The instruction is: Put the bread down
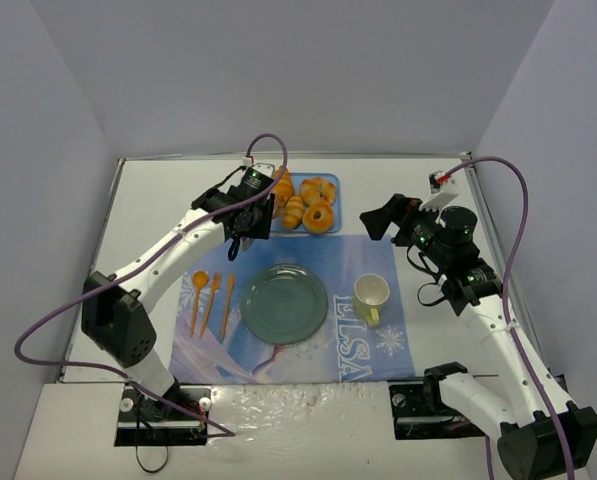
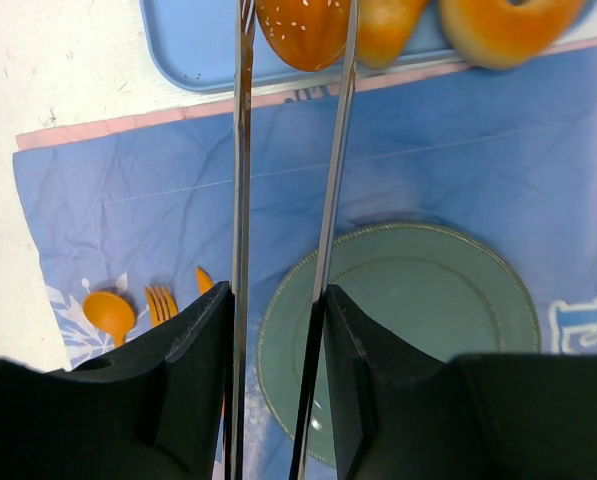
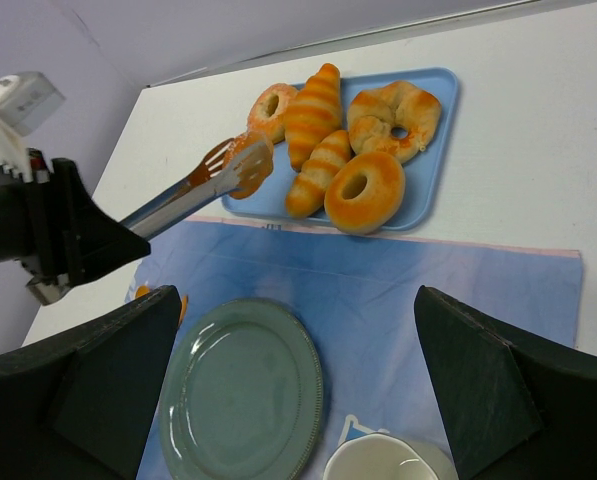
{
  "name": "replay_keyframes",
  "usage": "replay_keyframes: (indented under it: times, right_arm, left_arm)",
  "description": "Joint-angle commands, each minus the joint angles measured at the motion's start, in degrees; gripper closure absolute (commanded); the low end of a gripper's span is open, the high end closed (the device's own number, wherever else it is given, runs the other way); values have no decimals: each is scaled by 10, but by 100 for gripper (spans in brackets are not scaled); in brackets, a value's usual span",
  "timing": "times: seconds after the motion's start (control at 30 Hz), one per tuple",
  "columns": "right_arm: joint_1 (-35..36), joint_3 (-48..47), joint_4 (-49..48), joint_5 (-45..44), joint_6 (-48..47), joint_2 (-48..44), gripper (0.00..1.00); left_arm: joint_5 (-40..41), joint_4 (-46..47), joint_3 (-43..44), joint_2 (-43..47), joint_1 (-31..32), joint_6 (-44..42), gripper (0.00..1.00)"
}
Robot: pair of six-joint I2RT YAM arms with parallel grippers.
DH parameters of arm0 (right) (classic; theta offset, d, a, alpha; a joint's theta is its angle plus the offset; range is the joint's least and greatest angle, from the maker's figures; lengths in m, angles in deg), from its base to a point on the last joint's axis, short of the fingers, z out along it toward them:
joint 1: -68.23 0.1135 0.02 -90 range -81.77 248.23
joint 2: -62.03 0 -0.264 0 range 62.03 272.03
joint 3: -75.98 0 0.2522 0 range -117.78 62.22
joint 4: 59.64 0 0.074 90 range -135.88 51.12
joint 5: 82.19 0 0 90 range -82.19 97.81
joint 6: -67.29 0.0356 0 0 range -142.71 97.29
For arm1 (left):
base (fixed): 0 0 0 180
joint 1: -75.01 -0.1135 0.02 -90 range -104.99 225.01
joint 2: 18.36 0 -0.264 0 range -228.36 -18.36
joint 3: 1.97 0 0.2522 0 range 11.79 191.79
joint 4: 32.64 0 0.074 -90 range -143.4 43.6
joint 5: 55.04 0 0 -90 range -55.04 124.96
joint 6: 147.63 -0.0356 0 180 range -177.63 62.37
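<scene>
The left hand (image 2: pixel 276 300) is clamped on a pair of tongs (image 2: pixel 240 150). The tips of the tongs pinch a bun (image 2: pixel 303 30) with seeds on top. The bun is at the near left corner of the tray (image 2: pixel 193 45), next to the other breads. I cannot tell if it is up off the tray. The right hand (image 3: pixel 296 297) has its fingers wide apart and holds nothing.

I think the bun should go on the plate (image 2: pixel 428 290). The plate is bare and sits on the mat (image 2: pixel 128 200), just this side of the tray.

To do it well, squeeze the tongs the same all the way. Too soft and the bun may slip out. Too hard and it may get squashed. Lift it straight up first, so it does not bump the breads beside it or drag on the tray's edge. Then bring it over the middle of the plate, go down low, and only then let the tongs open. Do not drop it from high up, or it could roll off toward the fork (image 1: pixel 211 295).
</scene>
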Motion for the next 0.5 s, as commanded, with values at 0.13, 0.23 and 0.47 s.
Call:
replay_keyframes:
  times: [0.13, 0.23, 0.47]
  right_arm:
    - [3, -6, -55, 7, -1, 8, 0]
    - [3, -8, -55, 5, -2, 11, 0]
    - [2, -13, -60, 4, 0, 20, 0]
  left_arm:
    - [25, -19, -64, 149, 66, 10, 71]
    - [25, -32, -90, 170, 84, 20, 71]
    - [22, -42, -156, 220, 152, 58, 71]
